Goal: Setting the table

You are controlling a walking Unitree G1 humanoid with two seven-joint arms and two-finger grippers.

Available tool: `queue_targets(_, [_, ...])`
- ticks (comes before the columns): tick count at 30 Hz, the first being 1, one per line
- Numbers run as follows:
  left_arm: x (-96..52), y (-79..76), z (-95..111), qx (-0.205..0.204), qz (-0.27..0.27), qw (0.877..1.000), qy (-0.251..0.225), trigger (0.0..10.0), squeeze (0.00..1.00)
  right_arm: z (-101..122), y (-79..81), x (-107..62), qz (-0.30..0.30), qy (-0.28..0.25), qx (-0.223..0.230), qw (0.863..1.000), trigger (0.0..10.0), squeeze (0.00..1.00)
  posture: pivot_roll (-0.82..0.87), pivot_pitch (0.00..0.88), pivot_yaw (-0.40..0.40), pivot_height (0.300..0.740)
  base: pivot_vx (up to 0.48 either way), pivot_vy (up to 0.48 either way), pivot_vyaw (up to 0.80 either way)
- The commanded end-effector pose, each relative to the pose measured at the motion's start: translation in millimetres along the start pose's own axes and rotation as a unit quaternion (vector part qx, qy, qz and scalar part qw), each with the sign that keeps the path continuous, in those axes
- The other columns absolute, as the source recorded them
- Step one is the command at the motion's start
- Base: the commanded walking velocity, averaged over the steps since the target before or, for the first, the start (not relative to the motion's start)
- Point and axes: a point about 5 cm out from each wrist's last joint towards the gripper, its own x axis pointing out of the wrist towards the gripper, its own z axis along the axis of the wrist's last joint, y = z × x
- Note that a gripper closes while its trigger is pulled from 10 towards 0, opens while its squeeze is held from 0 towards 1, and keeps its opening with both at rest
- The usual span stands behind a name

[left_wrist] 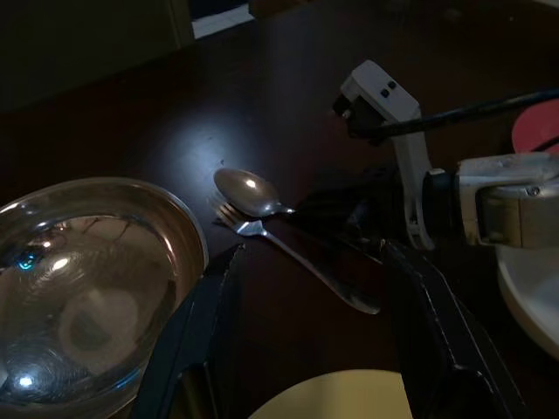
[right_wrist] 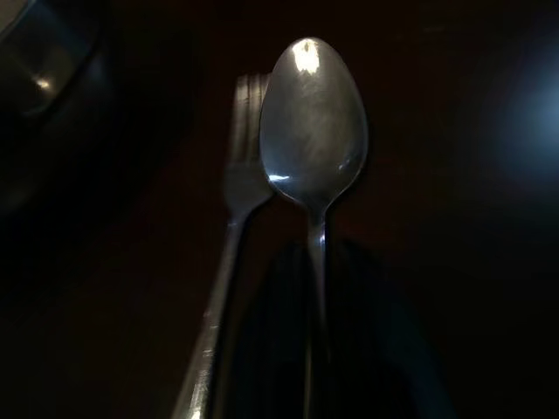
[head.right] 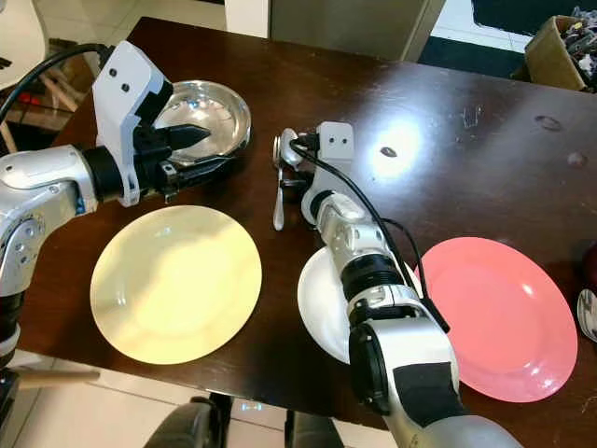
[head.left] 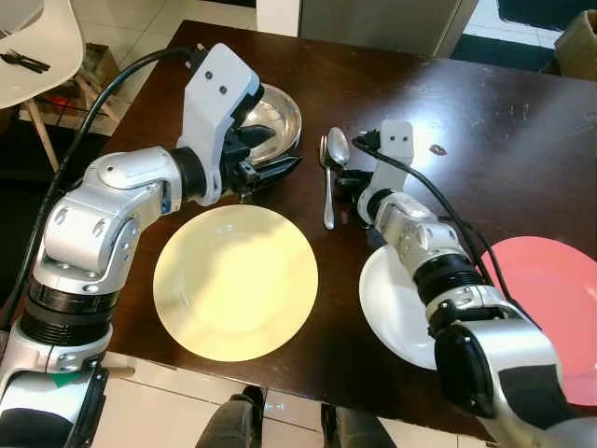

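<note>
Your right gripper (head.left: 350, 187) is closing on the spoon (head.left: 337, 149) handle; the spoon is lying near-to-far, bowl pointing far, beside the fork (right_wrist: 229, 236). Your left gripper (head.left: 280, 163) is hovering open by the steel bowl (head.right: 219, 107).

- A dark brown wooden table (head.left: 522, 131) with a glossy top takes up most of the scene; its surface shows faint scratches and small marks.
- A bright patch of light (head.right: 403, 140) glares off the tabletop near its middle.
- The floor (head.left: 154, 19) is laid with pale tiles, seen beyond the table's far edge and below its near edge.
- A white chair (head.left: 37, 42) with wooden legs stands off the table's left corner.
- A grey cabinet front (head.left: 373, 19) rises just behind the table's far edge.
- A cardboard box (head.right: 560, 47) sits on the floor at the far right.
</note>
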Motion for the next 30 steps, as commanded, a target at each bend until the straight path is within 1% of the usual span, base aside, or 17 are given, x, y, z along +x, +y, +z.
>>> queue_targets(1, [1.9,-8.7,1.1,-0.003,-0.026,1.000,-0.003,10.0,0.00,1.3,-7.4,-1.4,-0.021,-0.007,-0.008,1.000,10.0,1.00,0.05,0.200,0.042,0.740,0.000,0.000,0.00])
queue_targets(5, [-1.2,-11.1,3.8,0.009,-0.050,0.999,-0.008,10.0,0.00,10.5,-12.8,-2.1,-0.032,-0.023,-0.004,0.999,10.0,1.00,0.05,0.190,0.042,0.740,0.000,0.000,0.00])
queue_targets(8, [-1.3,-9.4,3.5,0.012,-0.048,0.999,-0.008,10.0,0.00,18.0,-14.3,-2.5,-0.033,-0.041,-0.004,0.999,10.0,1.00,0.04,0.178,0.042,0.740,0.000,0.000,0.00])
queue_targets(9, [-1.2,-8.8,3.6,0.013,-0.046,0.999,-0.008,10.0,0.00,22.2,-14.3,-2.7,-0.031,-0.049,-0.004,0.998,10.0,0.36,0.04,0.176,0.041,0.740,0.000,0.000,0.00])
queue_targets(10, [-0.8,-8.5,3.5,0.013,-0.045,0.999,-0.009,10.0,0.00,26.5,-14.4,-3.0,-0.028,-0.059,-0.003,0.998,10.0,0.00,0.04,0.169,0.040,0.740,0.000,0.000,0.00])
queue_targets(11, [-0.8,-8.5,3.5,0.013,-0.045,0.999,-0.009,10.0,0.00,26.5,-14.4,-3.0,-0.028,-0.059,-0.003,0.998,10.0,0.00,0.04,0.169,0.040,0.740,0.000,0.000,0.00])
queue_targets(12, [0.0,-8.9,3.4,0.012,-0.043,0.999,-0.012,10.0,0.00,33.8,-14.2,-3.7,-0.021,-0.073,-0.004,0.997,10.0,0.00,0.03,0.160,0.038,0.740,0.000,0.000,0.00])
queue_targets(14, [0.4,-9.3,3.2,0.012,-0.043,0.999,-0.014,10.0,0.00,37.4,-13.9,-4.2,-0.018,-0.080,-0.003,0.997,10.0,0.00,0.03,0.158,0.037,0.740,0.000,0.000,0.00])
queue_targets(16, [2.3,-9.2,2.1,0.009,-0.036,0.999,-0.020,10.0,0.00,52.5,-11.8,-7.4,-0.001,-0.113,-0.011,0.994,10.0,0.00,0.02,0.140,0.034,0.740,0.000,0.000,0.00])
queue_targets(17, [2.3,-9.2,2.1,0.009,-0.036,0.999,-0.020,10.0,0.00,52.5,-11.8,-7.4,-0.001,-0.113,-0.011,0.994,10.0,0.00,0.02,0.140,0.034,0.740,0.000,0.000,0.00])
queue_targets(18, [2.8,-8.8,1.9,0.007,-0.031,0.999,-0.022,10.0,0.00,58.2,-10.8,-9.4,0.006,-0.126,-0.012,0.992,10.0,0.00,0.02,0.138,0.034,0.740,0.000,0.000,0.00])
queue_targets(20, [4.3,-7.4,1.2,0.000,-0.015,0.999,-0.029,10.0,0.00,70.0,-8.0,-15.9,0.024,-0.164,-0.027,0.986,10.0,0.00,0.01,0.125,0.033,0.740,0.000,0.000,0.00])
queue_targets(23, [5.6,-4.3,-0.9,-0.012,0.021,0.999,-0.039,10.0,0.00,80.6,-2.3,-33.4,0.050,-0.219,-0.057,0.973,10.0,0.00,0.00,0.108,0.033,0.740,0.000,0.000,0.00])
queue_targets(25, [6.0,-2.7,-3.6,-0.024,0.044,0.998,-0.045,10.0,0.00,78.0,2.3,-47.0,0.063,-0.244,-0.078,0.964,10.0,0.00,-0.02,0.094,0.036,0.740,0.000,0.000,0.00])
queue_targets(26, [6.0,-2.7,-3.6,-0.024,0.044,0.998,-0.045,10.0,0.00,78.0,2.3,-47.0,0.063,-0.244,-0.078,0.964,10.0,0.00,-0.02,0.094,0.036,0.740,0.000,0.000,0.00])
queue_targets(28, [5.2,-1.2,-6.2,-0.027,0.065,0.996,-0.049,10.0,0.00,70.7,6.4,-60.1,0.072,-0.256,-0.083,0.960,10.0,0.00,-0.03,0.087,0.038,0.740,0.000,0.000,0.00])
queue_targets(30, [3.2,1.5,-10.5,-0.029,0.099,0.993,-0.055,10.0,0.00,58.4,11.0,-77.6,0.081,-0.264,-0.085,0.957,10.0,0.00,-0.05,0.071,0.042,0.740,0.000,0.000,0.00])
